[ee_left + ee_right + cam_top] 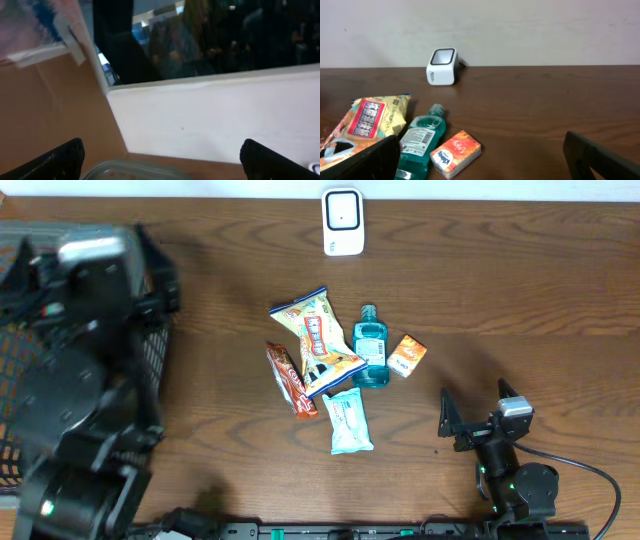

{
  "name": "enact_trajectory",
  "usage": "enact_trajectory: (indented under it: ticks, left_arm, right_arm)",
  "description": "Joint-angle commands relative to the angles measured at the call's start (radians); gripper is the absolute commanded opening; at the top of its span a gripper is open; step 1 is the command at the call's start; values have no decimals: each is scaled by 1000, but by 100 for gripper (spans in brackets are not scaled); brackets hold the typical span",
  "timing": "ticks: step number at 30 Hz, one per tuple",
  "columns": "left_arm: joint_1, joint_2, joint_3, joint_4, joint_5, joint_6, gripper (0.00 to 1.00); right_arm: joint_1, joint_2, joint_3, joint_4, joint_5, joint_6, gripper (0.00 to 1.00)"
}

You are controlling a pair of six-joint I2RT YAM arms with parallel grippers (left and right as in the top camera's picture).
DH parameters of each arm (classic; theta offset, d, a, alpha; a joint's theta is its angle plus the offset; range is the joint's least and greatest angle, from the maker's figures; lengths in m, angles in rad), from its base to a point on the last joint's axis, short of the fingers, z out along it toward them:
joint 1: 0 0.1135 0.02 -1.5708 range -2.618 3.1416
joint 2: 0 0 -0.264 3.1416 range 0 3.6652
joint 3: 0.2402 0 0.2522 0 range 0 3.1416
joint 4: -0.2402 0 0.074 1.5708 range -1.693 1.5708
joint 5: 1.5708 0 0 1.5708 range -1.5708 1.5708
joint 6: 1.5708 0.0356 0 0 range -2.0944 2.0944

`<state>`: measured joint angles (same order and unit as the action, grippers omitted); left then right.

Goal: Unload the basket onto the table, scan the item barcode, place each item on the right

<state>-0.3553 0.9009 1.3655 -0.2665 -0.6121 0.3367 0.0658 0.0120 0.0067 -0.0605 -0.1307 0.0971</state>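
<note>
From overhead, the scanner (342,221) sits at the worktop's (520,280) far edge. The snack bag (315,340), mouthwash bottle (371,348) and orange box (407,355) lie well nearer me than it, and my right hand (448,420) is nearer still, spread and empty. My left wrist view shows the left hand (160,160) spread wide, facing a white wall (215,120). In the right wrist view, the bottle and box lie in front of the scanner.
</note>
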Motion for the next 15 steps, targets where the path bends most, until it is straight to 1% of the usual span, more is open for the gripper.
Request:
enact_trajectory:
  ticks: [1,7,11,15]
  left_arm:
    - [93,-100,-49,-15,180,-99,99]
    - [207,-248,-72,-85,497,-253,99]
    - [277,-339,-72,-119,586,-309,99]
    - [387,-446,-72,-157,684,-365,99]
  right_arm:
    - [6,-5,-1,-4,5,-9,99]
    - [6,-5,-1,-4,5,-9,99]
    - [6,-5,-1,-4,5,-9,99]
    - [6,-5,-1,-4,5,-9,99]
